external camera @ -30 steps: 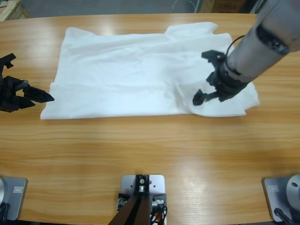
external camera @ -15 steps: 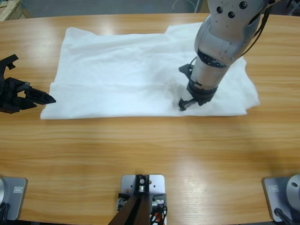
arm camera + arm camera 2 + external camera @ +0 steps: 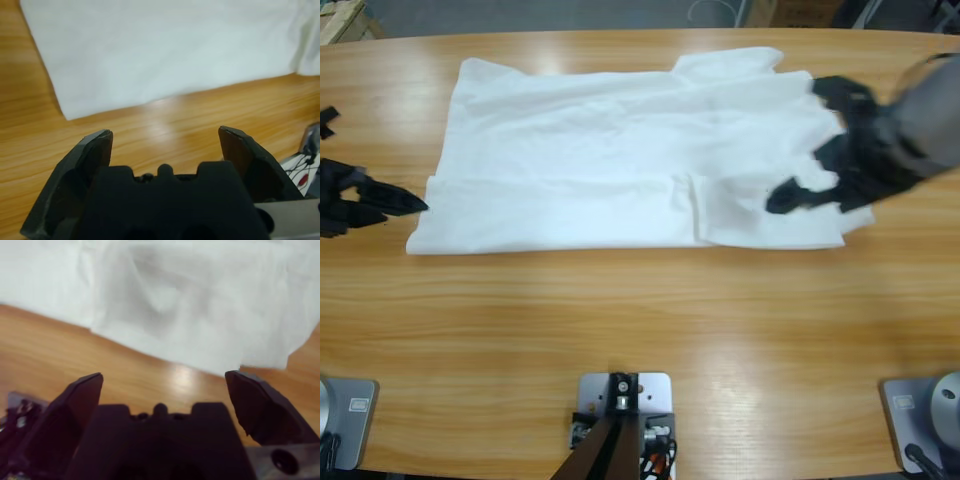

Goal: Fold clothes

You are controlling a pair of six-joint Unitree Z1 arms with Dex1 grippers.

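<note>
A white T-shirt (image 3: 600, 150) lies spread flat across the far half of the wooden table (image 3: 640, 320), with a small crease near its front hem. My right gripper (image 3: 795, 145) hovers over the shirt's right part, jaws wide open and holding nothing. In the right wrist view the gripper (image 3: 162, 377) faces the shirt's hem (image 3: 200, 300) and the bare wood in front of it. Just off the shirt's front left corner, my left gripper (image 3: 380, 158) is open and empty. The left wrist view shows this gripper (image 3: 165, 140) over wood, with that shirt corner (image 3: 150, 50) ahead.
Bare wood runs along the whole front half of the table, in front of the shirt. The table's far edge curves behind the shirt, with room clutter (image 3: 340, 15) beyond the upper left corner.
The right arm swung left over the shirt's middle, then back to the right, and its gripper now sits higher and further right. The left gripper drew back slightly to the left.
</note>
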